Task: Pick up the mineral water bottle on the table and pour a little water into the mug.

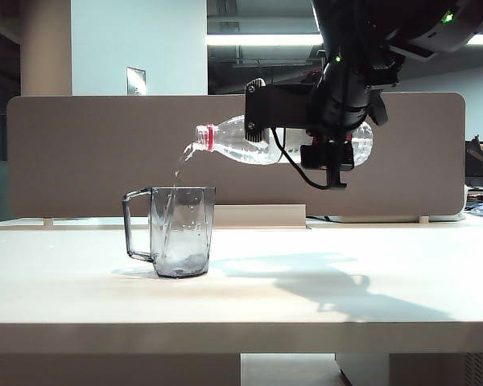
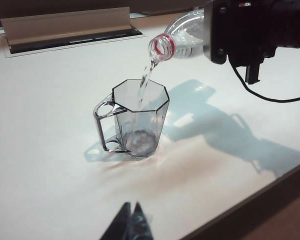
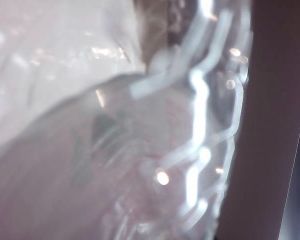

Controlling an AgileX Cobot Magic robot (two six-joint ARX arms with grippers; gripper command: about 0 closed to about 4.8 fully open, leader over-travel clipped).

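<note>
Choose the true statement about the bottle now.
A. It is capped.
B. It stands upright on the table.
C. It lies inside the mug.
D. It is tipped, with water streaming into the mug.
D: the right hand holds the mineral water bottle nearly level, its water falling into the mug.

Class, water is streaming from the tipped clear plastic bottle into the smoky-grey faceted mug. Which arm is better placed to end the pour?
Probably the right: the right gripper already holds the clear plastic bottle tilted over the mug. The left gripper hangs shut and empty, away from both.
</note>
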